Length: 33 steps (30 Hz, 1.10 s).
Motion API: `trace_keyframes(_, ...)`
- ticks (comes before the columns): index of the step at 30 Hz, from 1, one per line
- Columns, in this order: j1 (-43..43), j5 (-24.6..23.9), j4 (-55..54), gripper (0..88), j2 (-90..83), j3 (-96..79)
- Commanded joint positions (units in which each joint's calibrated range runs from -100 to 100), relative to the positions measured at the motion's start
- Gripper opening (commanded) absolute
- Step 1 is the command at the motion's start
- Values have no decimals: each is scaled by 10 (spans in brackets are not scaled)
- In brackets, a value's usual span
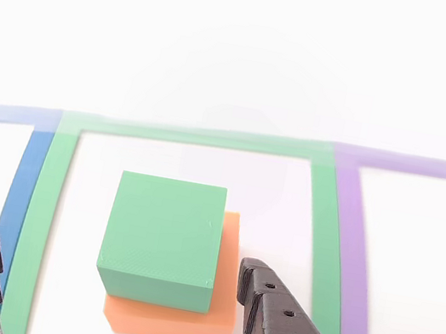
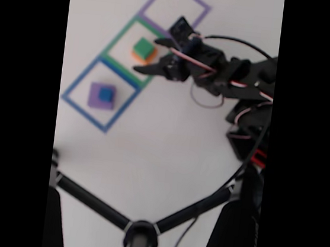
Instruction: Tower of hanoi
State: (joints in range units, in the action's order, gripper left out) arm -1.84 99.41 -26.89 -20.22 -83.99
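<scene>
- The green block (image 1: 163,239) sits on the orange block (image 1: 214,313), and both stand inside the green outline (image 1: 316,227) on the white counter (image 1: 244,50).
- In the other view the green block does not lie centred: the orange block shows along its right side and in front of it.
- In the fixed view the same pair, green (image 2: 142,47) on orange (image 2: 147,56), is in the middle square of three taped squares that run in a slanted row.
- The blue block (image 2: 106,94) rests on the purple block (image 2: 95,100), inside the blue outline (image 2: 80,81), which is nearest to the lower left of the counter in the fixed view.
- The purple outline (image 2: 194,1) is at the far end of the row, near the top edge of the fixed view.
- The fingers (image 1: 278,320) are open, one dark finger on each side of the green and orange pair in the other view, and they touch neither block.
- In the fixed view the gripper (image 2: 152,55) reaches from the right side of the counter, with its tips on both sides of the green block.
- A black stand (image 2: 141,231) with spread legs is at the bottom of the fixed view.
</scene>
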Motion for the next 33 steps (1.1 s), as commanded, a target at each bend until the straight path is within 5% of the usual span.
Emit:
trace_keyframes(1, 7, 6, -19, 301, 6, 28)
trace_keyframes(16, 5, 6, -44, 271, 56, 53)
trace_keyframes(33, 10, 6, -44, 131, 69, 57)
